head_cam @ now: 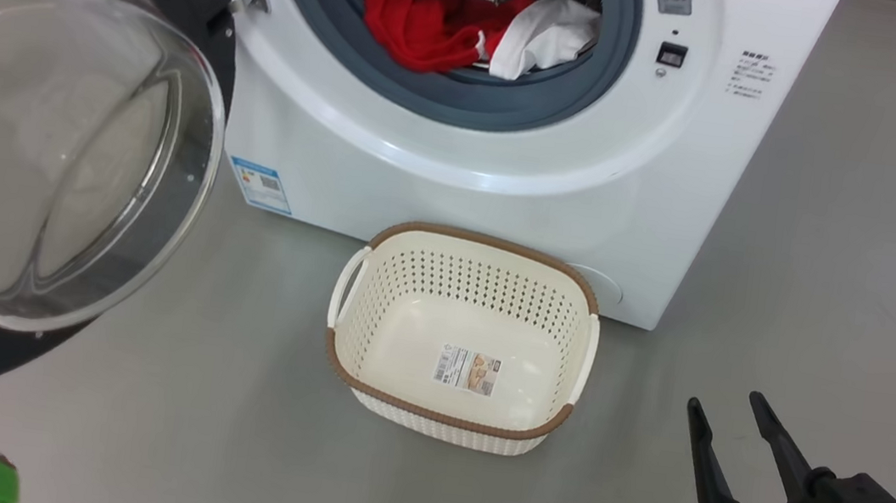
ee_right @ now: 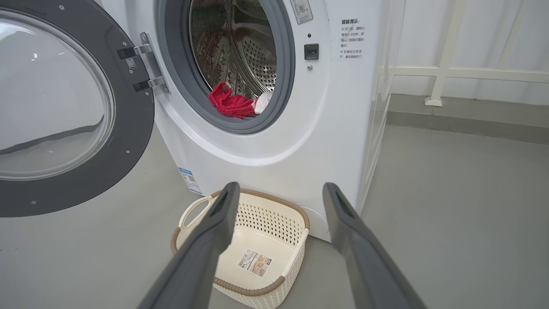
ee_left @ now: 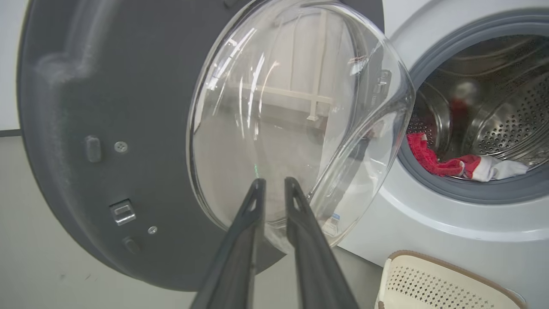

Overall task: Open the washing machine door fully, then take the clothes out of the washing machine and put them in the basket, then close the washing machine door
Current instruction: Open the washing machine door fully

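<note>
Head view showed the right gripper (head_cam: pixel 724 401) low at the right, its fingers spread wide, gripping nothing. The left gripper (ee_left: pixel 274 182) had its fingers a narrow gap apart, aimed at the washing machine door (ee_left: pixel 107 107), which was swung open. The basket (head_cam: pixel 484 239) sat on the floor (head_cam: pixel 836 291) just before the washing machine (head_cam: pixel 464 194); the clothes (head_cam: pixel 424 26) lay inside it, at the front.

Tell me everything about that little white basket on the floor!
The small cream-white plastic basket is rectangular with rounded corners, rows of holes in its sides, a brown woven-look rim and a loop handle at each end. It stands upright on the grey floor, close in front of the white washing machine. Inside is only a paper label on its bottom.
</note>
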Motion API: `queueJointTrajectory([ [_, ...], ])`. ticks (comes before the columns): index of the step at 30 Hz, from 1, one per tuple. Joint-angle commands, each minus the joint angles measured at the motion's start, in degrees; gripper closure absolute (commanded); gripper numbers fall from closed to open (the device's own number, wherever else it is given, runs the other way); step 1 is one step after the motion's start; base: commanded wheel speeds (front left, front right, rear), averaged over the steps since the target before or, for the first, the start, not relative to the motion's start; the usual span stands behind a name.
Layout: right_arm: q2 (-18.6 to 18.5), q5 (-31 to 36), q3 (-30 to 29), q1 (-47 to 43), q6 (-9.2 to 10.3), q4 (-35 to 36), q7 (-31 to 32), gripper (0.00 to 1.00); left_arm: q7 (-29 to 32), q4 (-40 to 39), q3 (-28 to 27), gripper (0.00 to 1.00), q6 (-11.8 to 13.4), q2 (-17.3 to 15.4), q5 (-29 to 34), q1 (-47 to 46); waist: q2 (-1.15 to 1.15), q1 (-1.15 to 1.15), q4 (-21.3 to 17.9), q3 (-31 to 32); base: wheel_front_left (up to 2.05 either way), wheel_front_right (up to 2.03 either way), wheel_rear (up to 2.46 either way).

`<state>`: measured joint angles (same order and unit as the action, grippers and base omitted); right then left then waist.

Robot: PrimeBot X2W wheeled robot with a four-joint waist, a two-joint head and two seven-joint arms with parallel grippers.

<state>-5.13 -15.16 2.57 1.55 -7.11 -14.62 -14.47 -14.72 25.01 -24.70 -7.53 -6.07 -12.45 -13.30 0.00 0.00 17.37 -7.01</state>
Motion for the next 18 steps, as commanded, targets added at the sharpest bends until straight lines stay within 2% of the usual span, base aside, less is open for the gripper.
queueJointTrajectory([
  [1,-0.14,-0.98,1.17,-0.19,-0.37,1.5,-0.52,0.0,-0.28,-2.8,-0.05,0.0,0.05,-1.7,-1.01,1.52,0.0,0.0,-0.91,1.18,0.0,0.0,0.0],
  [6,0.12,-1.15,0.55,-1.27,-0.37,1.83,-0.52,0.0,-0.28,-7.27,4.38,0.0,0.05,-0.86,-3.17,5.81,0.0,0.0,-2.67,2.26,0.0,0.0,0.0],
  [7,0.24,-1.21,0.22,-1.59,-0.37,2.0,-0.52,0.0,-0.28,-8.85,7.16,0.0,0.05,-1.17,-3.7,7.13,0.0,0.0,-3.53,2.55,0.0,0.0,0.0],
  [12,0.42,-1.38,-1.02,-2.32,-0.37,2.35,-0.52,0.0,-0.28,-11.27,12.98,0.0,0.05,-2.17,-3.99,9.14,0.0,0.0,-5.55,2.94,0.0,0.0,0.0],
  [18,0.41,-1.34,-2.36,-3.01,-0.37,2.88,-0.52,0.0,-0.28,-13.05,17.44,0.0,0.05,-2.9,-4.44,10.12,0.0,0.0,-8.31,3.41,0.0,0.0,0.0],
])
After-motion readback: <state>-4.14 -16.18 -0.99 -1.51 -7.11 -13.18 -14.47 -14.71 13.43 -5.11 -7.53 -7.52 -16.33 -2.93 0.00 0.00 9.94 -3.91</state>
